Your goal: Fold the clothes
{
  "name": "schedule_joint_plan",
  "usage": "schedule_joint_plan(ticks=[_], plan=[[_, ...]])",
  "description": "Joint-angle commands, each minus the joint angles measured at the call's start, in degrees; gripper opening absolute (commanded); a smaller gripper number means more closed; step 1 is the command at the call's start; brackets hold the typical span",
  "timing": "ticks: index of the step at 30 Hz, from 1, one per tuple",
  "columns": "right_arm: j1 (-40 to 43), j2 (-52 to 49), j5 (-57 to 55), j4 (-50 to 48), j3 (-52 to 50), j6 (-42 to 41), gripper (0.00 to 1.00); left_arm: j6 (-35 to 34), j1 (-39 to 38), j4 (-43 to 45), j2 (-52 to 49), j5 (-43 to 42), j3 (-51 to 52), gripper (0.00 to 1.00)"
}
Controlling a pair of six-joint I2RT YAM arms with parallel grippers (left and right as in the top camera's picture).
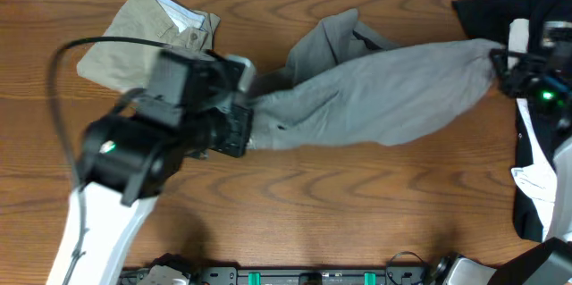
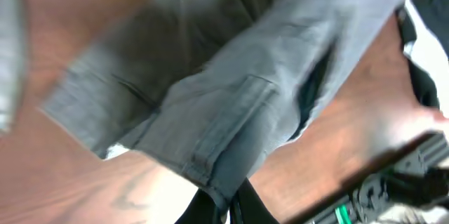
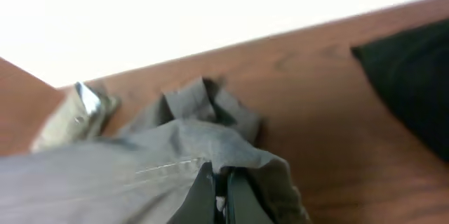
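Shorts come to two pairs: grey shorts (image 1: pixel 375 88) stretched across the middle of the counter (image 1: pixel 357 205), and khaki shorts (image 1: pixel 147 26) at upper left. My two tools both pinch the grey pair, the left tool (image 2: pixel 228 210) at its left end and the right tool (image 3: pixel 219 199) at its right end. A black garment (image 1: pixel 483 12) and a white garment (image 1: pixel 534 187) are cut off at the right edge, so I cannot count them.
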State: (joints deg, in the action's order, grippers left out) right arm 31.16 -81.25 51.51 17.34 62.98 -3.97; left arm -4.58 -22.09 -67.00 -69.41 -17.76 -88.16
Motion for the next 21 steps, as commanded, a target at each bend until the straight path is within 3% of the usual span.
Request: schedule_joint_plan(ticks=[1,7,13,16,21], plan=[[4.74,4.26,11.37,-5.97,0.76,-9.94,0.01,-0.46,1.49,-0.50,3.30,2.36,-7.37,0.06],[12.48,10.51,21.97,-34.91,0.79,-35.32,0.01,0.11,1.62,-0.59,3.61,1.73,-17.90,0.06],[15.26,10.82,26.71,-81.94,1.36,-72.74,0.01,3.61,1.60,-0.61,3.61,1.75,-25.09,0.06],[16.11,10.82,27.91,-88.76,3.98,-81.96,0.01,5.88,1.60,-0.39,3.61,1.75,-28.26,0.06],[16.02,11.17,30.21,-88.26,8.61,-87.43,0.01,7.56,1.60,-0.24,3.63,1.75,-31.85,0.06]])
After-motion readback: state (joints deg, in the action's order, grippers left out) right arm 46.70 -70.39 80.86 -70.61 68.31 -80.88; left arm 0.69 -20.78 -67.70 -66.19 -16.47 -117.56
